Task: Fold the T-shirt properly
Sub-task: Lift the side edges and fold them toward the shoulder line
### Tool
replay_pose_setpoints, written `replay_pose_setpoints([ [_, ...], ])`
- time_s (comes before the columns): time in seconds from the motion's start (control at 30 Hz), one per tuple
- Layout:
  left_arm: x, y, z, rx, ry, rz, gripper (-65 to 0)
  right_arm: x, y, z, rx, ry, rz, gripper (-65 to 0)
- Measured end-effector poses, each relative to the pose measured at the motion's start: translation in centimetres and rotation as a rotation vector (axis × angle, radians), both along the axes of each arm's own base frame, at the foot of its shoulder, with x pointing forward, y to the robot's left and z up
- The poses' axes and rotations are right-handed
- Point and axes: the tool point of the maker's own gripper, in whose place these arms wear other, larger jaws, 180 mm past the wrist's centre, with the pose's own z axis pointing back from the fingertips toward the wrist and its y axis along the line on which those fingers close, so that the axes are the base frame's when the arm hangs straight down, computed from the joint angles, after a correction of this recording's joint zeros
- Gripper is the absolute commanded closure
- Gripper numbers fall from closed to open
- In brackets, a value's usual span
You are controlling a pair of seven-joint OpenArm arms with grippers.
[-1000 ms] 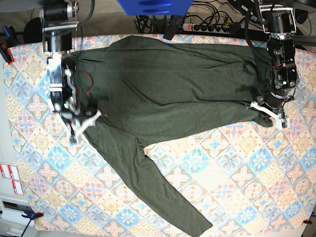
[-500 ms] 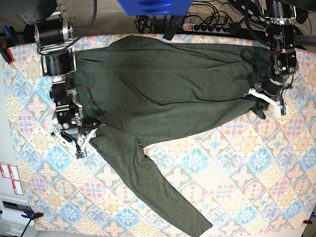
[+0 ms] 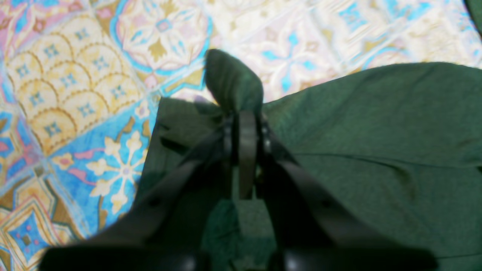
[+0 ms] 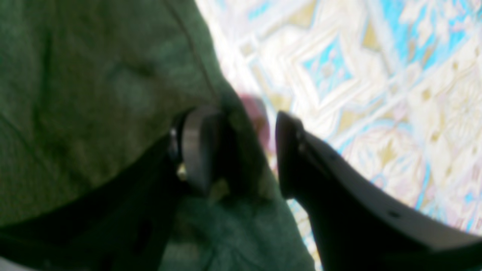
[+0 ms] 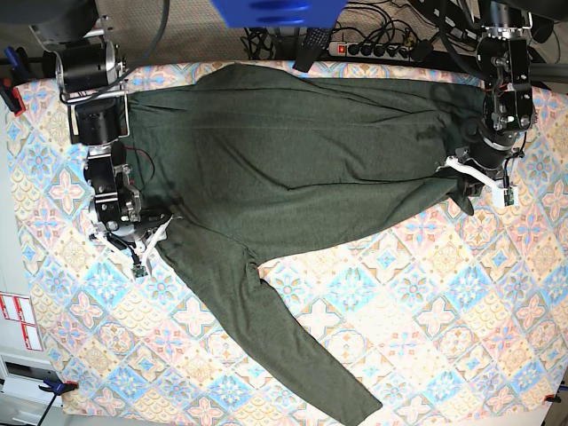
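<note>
The dark green T-shirt [image 5: 293, 151] lies spread flat on the patterned tablecloth [image 5: 426, 293], one long sleeve [image 5: 266, 328] running toward the front edge. In the base view my left gripper [image 5: 475, 180] is at the shirt's right end. Its wrist view shows that gripper [image 3: 243, 120] shut on a pinched fold of T-shirt fabric [image 3: 233, 79] sticking out past the tips. My right gripper [image 5: 149, 246] stands at the shirt's left side where the sleeve begins. Seen from the wrist, the right gripper [image 4: 241, 150] is open, straddling the T-shirt's edge [image 4: 113, 94], with a gap beside one finger.
A power strip [image 5: 373, 49] with cables and a blue object [image 5: 275, 11] sit behind the table. A red clamp [image 5: 9, 93] is at the left edge. Bare patterned cloth shows to the front right of the shirt.
My right gripper moved forward to the sleeve's root and turned. My left gripper drew slightly back with the shirt's right end in it.
</note>
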Motion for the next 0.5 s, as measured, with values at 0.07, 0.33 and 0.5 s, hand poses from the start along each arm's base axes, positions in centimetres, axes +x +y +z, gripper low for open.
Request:
replay_pose_setpoints([
  [0.07, -0.2, -0.3, 0.2, 0.000, -0.004, -0.007, 0.0, 0.1, -0.1, -0.1, 0.003, -0.002, -0.003, -23.8],
  [0.33, -0.2, -0.3, 0.2, 0.000, -0.004, -0.007, 0.0, -0.4, 1.8, -0.6, 0.065, 0.034, 0.123, -1.6],
  [0.5, -0.3, -0.2, 0.1, 0.001, -0.001, -0.004, 0.0, -0.4, 2.0, -0.5, 0.066, 0.031, 0.128, -0.2],
])
